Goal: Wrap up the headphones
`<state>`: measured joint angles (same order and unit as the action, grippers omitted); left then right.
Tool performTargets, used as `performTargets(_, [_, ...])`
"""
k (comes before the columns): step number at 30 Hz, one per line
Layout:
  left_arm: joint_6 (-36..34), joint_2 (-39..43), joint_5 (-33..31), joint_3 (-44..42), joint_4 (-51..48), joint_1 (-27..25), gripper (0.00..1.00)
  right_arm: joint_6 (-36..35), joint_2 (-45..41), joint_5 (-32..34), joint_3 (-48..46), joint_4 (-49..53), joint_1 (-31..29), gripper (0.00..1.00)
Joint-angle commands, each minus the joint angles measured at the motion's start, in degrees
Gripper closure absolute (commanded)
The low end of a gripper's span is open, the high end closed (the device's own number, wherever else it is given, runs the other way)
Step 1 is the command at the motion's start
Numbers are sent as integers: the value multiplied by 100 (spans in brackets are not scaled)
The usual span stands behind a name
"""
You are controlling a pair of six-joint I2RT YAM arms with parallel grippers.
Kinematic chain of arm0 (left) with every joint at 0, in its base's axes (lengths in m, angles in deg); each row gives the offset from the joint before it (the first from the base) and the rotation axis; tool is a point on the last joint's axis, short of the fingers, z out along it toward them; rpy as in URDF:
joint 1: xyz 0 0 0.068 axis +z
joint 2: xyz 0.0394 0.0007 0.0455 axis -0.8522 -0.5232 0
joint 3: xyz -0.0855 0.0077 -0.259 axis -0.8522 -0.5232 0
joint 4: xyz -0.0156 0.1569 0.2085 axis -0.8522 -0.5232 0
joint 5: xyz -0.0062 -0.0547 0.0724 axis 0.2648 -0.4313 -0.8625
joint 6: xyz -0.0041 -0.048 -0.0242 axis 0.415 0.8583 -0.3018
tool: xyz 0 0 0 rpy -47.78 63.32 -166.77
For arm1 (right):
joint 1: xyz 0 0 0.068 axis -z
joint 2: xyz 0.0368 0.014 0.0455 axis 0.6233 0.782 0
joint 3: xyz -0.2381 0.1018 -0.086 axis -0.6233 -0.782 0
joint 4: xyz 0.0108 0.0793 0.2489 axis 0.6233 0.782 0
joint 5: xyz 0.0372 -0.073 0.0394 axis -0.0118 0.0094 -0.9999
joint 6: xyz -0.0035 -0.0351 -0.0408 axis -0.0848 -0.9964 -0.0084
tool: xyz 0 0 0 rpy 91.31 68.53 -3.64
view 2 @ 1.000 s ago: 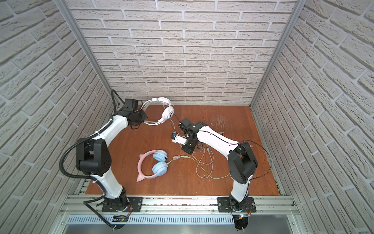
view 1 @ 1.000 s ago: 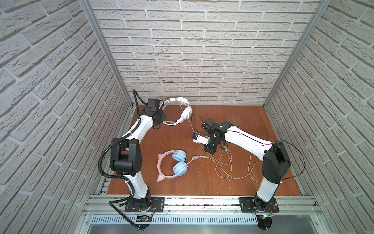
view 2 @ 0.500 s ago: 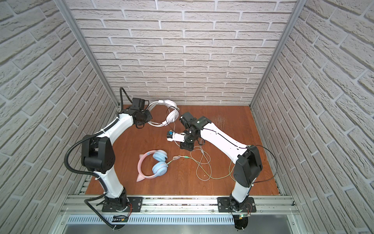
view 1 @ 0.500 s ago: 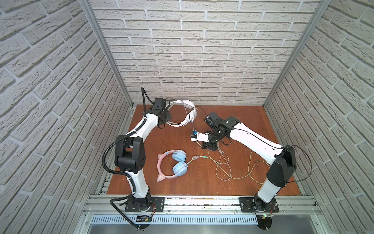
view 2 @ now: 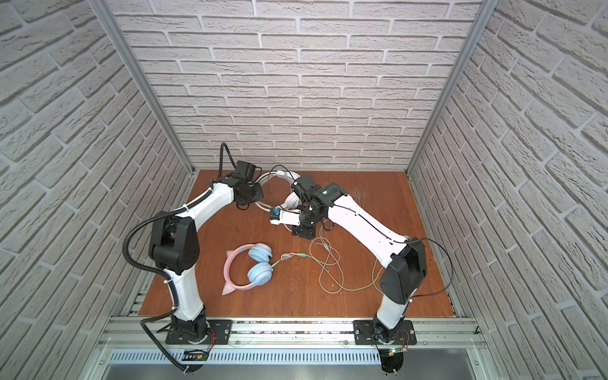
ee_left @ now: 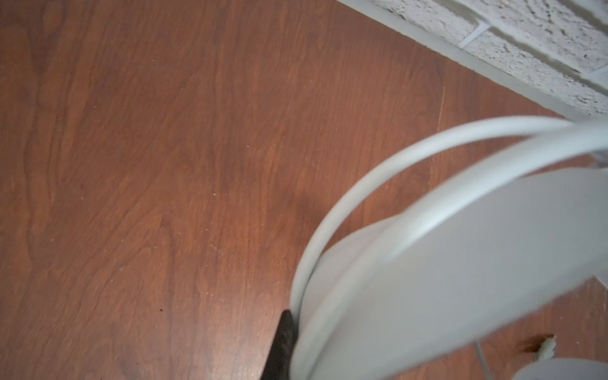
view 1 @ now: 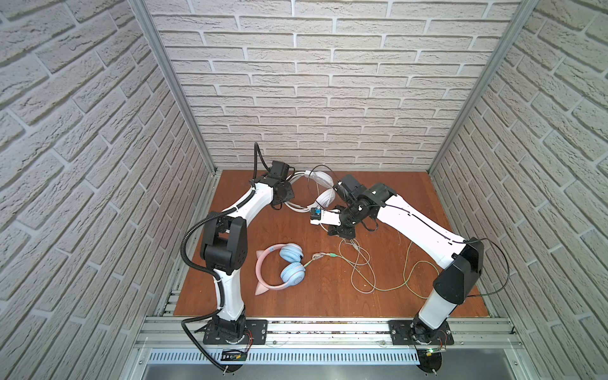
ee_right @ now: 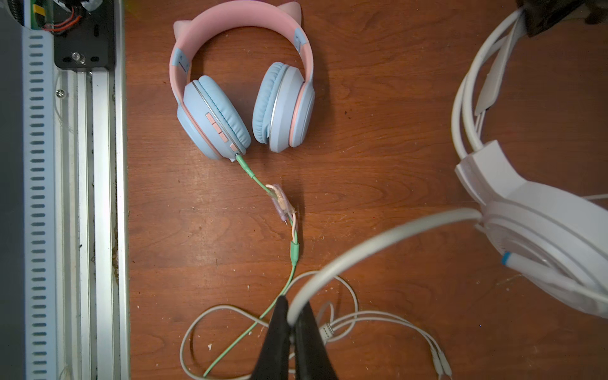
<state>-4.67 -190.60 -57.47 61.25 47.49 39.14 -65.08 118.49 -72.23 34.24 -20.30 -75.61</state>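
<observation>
Clamps white headphones (ee_right: 539,230) by the headband (ee_left: 460,263) in closed left gripper (ee_left: 292,329), pinches pale cable (ee_right: 378,240) in closed right gripper (ee_right: 292,325).

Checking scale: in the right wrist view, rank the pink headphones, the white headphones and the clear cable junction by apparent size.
1-2. pink headphones and white headphones: unsure; the white pair is nearer and cropped.
3. clear cable junction, clearly smallest.

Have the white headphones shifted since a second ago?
Yes. In a top view the white headphones moved right, away from the left corner post.
</observation>
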Motion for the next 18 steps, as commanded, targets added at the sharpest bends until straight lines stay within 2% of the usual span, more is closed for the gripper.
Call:
performTargets(1, [-145, -87, -57, 356, 52, -151, 100, 31, 223, 215, 685, 550, 83, 95])
performTargets(12, [-452, -382, -168, 749, -307, -537, 100, 115, 692, 374, 1696, 988, 284, 95])
performTargets(15, [-556, -394, -159, 752, -302, -608, 100, 193, 653, 43, 1740, 962, 375, 95])
performTargets(18, [-616, -412, -122, 717, -252, -610, 100, 228, 859, -669, 2154, 1477, 563, 95])
